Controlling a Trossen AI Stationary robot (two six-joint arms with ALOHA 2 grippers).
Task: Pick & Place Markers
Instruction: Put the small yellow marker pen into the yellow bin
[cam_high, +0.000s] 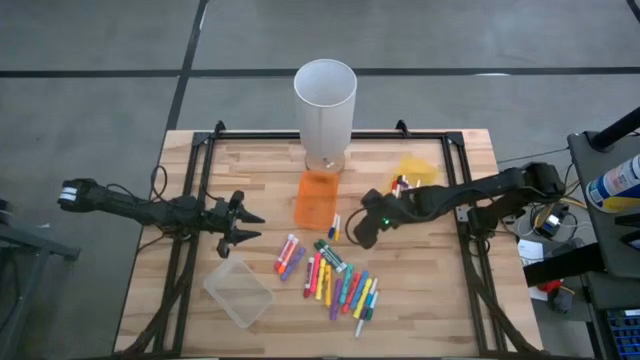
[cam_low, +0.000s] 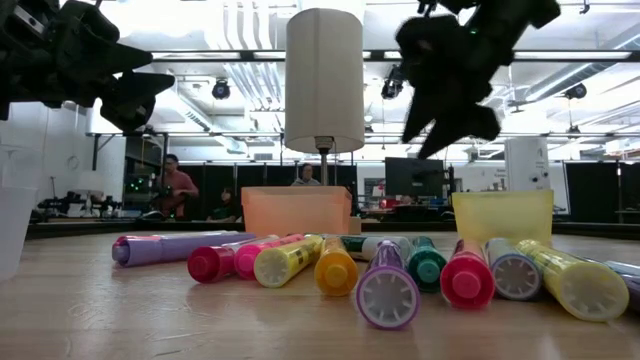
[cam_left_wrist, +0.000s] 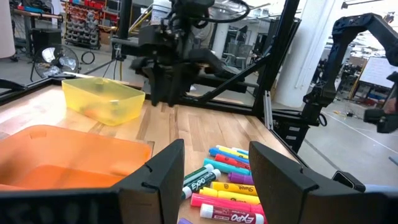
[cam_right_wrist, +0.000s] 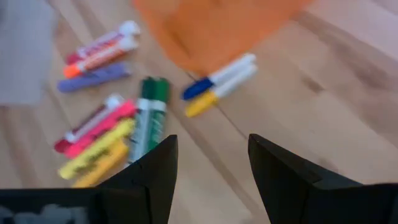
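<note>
Two grippers hang above the table, both with fingers spread and nothing between them. Seen from above, the left gripper (cam_high: 243, 227) sits at about 9 o'clock from the table's centre, over bare wood, its tips pointing toward the markers. The right gripper (cam_high: 362, 233) sits just right of centre, at roughly 2 o'clock from the main heap; in the low view it hangs well clear of the wood.

Most markers (cam_high: 342, 285) lie loose in a fanned heap at 6 o'clock from the orange bin (cam_high: 318, 199). Three more, pink, orange and purple (cam_high: 288, 256), lie side by side at 9 o'clock of the heap, slightly apart from it. A blue-capped and a yellow-capped one (cam_right_wrist: 219, 83) rest together just beside the orange bin's near corner. A few sit inside the yellow bin (cam_high: 415, 172) at 2 o'clock.

The clear bin (cam_high: 238, 291) stands at 7 o'clock, the white cylinder (cam_high: 324, 100) at 12 o'clock behind the orange bin.
</note>
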